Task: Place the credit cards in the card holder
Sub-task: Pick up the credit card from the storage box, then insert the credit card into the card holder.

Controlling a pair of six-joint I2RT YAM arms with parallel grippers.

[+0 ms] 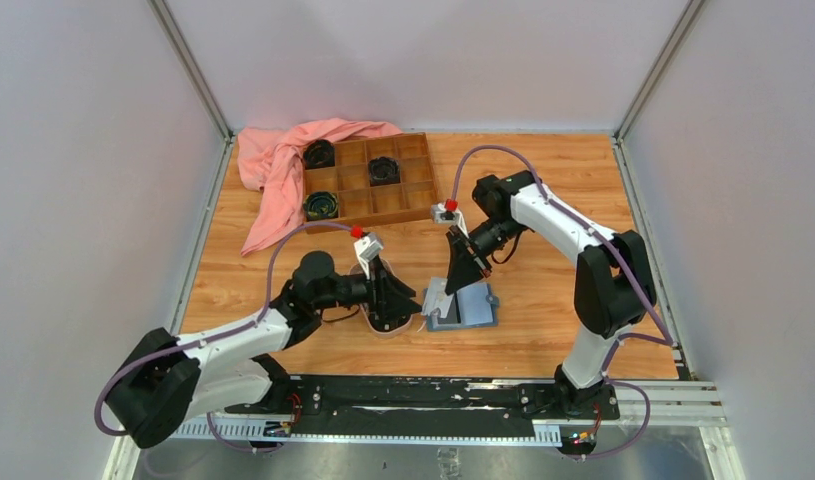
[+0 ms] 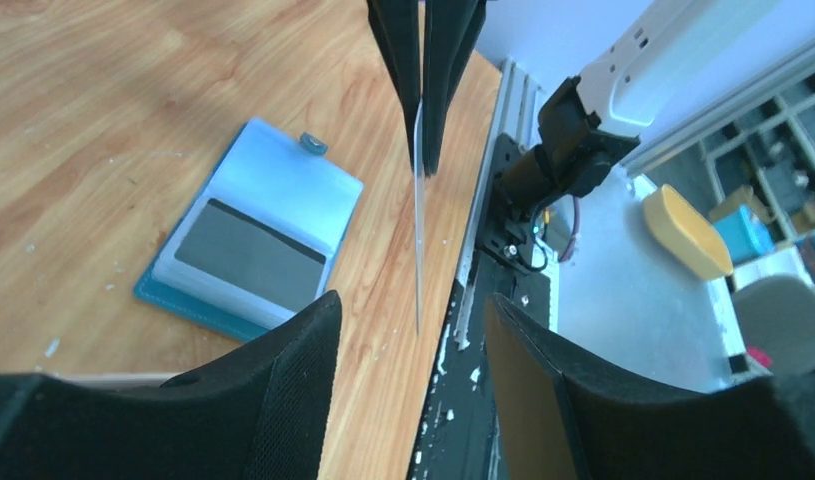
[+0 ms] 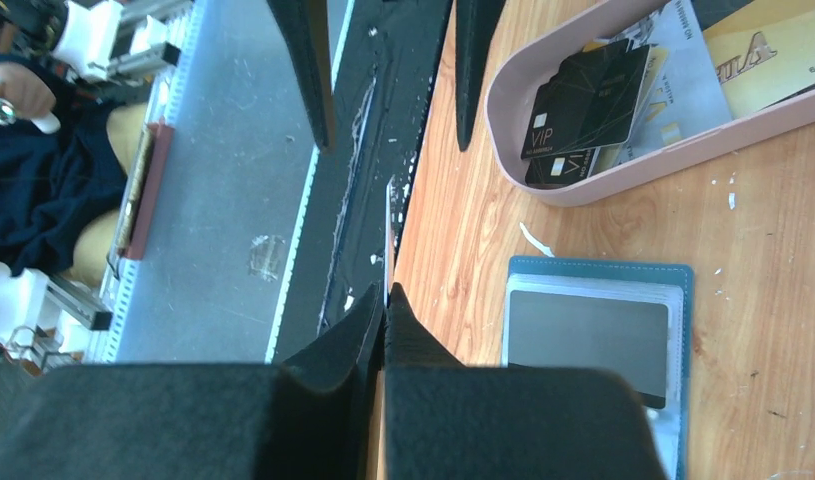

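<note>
– Near the table's front edge, what's your right gripper [image 3: 385, 300] got?
– Fingers pinched tight on one credit card [image 2: 419, 230], seen edge-on as a thin sliver. It's a whitish silver.
– Left gripper [image 2: 411, 310]?
– Spread wide, holding nothing. The card's free end points into the gap between its fingers. I see no contact with either.
– Where's the card holder [image 2: 283, 175]?
– Flat on the table [image 2: 103, 100], open, with a grey card [image 2: 251, 255] in a slot. It's just beside and below my right fingertips, off to one side of the held card. Right arm is nearer and hangs almost over it in the top view.
– Axis?
– Card's long axis runs from my right fingertips toward the left gripper, lying roughly flat, like the holder. So I reckon the next move is to pass the card to the left gripper. Which way the slots open, can't tell.
– Other cards?
– A black card [image 3: 583, 100] and a gold card [image 3: 773, 60] in the pink dish [image 3: 623, 170], next to the holder.
</note>
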